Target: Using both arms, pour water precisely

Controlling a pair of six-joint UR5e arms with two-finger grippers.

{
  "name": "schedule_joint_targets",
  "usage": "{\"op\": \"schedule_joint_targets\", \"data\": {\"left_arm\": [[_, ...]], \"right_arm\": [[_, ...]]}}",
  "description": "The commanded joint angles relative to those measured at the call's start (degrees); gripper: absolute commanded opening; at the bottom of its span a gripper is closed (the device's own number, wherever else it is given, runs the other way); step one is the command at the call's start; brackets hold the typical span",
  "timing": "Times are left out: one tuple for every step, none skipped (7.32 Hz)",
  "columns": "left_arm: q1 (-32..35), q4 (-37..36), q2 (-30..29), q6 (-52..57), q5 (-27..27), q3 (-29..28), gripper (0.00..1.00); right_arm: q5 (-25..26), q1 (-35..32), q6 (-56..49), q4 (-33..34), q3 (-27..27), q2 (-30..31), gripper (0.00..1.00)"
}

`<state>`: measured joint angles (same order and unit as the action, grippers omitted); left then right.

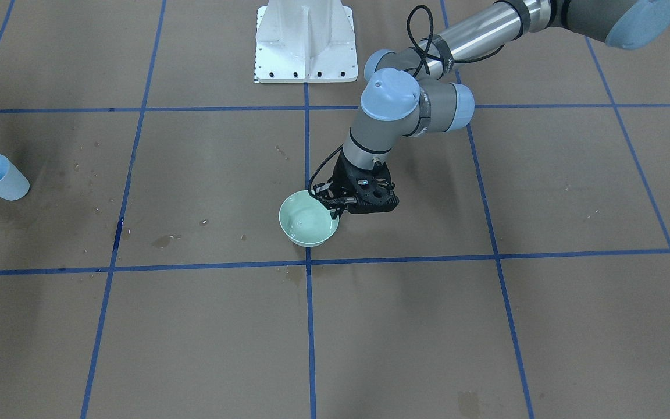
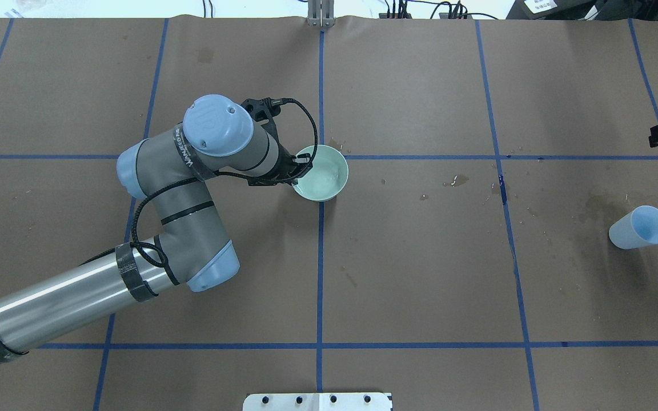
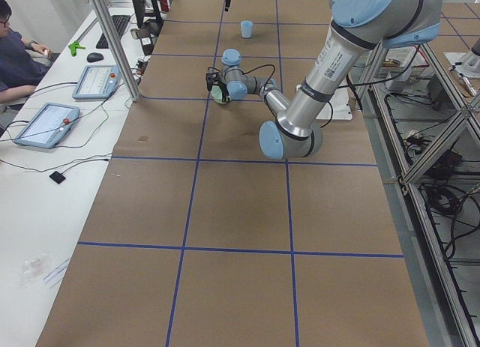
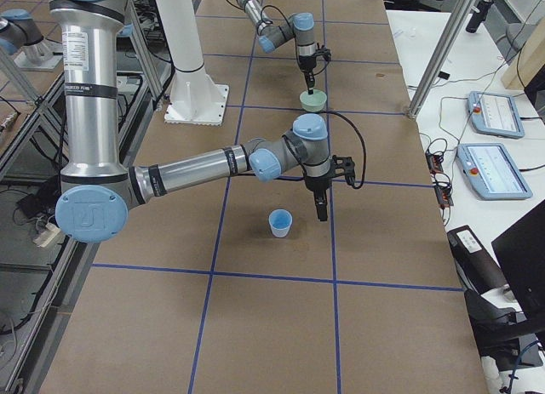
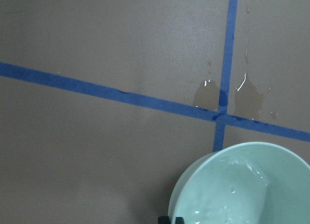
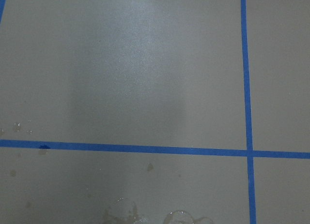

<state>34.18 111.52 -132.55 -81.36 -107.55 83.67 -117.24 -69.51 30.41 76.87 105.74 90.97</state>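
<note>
1. The left arm point(image 2: 186, 222) slants across the left half of the table point(image 2: 420, 285), with the left gripper point(image 2: 299, 170) at the left rim of the bowl point(image 2: 329, 177): that side is barred.
2. From bowl to cup point(image 2: 639, 226): a wide open stretch (some wet spots).
3. The right gripper point(image 4: 321, 214) hangs near the cup, apart from it.

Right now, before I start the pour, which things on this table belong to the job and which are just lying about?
Job: mint bowl, rim pinched by left end effector; water in it; blue cup, upright, apart; right end effector near the cup.
Lying about: spill stains, white pedestal, tablets beside the table.
</note>
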Motion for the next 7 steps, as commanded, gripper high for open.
{"op": "schedule_joint_targets", "data": {"left_arm": [[1.1, -14.9, 0.4, 7.3, -0.1, 9.7, 0.00], [2.5, -17.4, 3.2, 9.6, -0.2, 13.8, 0.00], [4.0, -17.6, 8.5, 12.9, -0.5, 18.0, 0.00], [6.1, -17.6, 14.4, 16.7, -0.8, 22.1, 0.00], [9.2, -16.9, 19.8, 20.5, -4.4, 24.3, 0.00], [12.9, -16.7, 24.4, 26.3, -7.5, 25.6, 0.00], [15.9, -14.8, 28.9, 30.8, -9.4, 26.2, 0.00]], "right_arm": [[-0.2, 0.0, -0.1, 0.1, -0.1, 0.1, 0.99], [-1.1, -0.1, 0.0, 0.1, -0.1, 0.2, 0.99], [-1.4, -0.1, 0.0, 0.0, -0.1, 0.2, 0.99], [-1.5, -0.1, -0.1, 0.0, -0.1, 0.3, 0.99], [-1.6, -0.1, -0.1, 0.1, -0.1, 0.3, 0.99], [-1.8, -0.2, -0.1, 0.0, -0.1, 0.3, 0.99], [-2.6, -0.5, -0.2, 0.1, -0.1, 0.4, 0.99]]}}
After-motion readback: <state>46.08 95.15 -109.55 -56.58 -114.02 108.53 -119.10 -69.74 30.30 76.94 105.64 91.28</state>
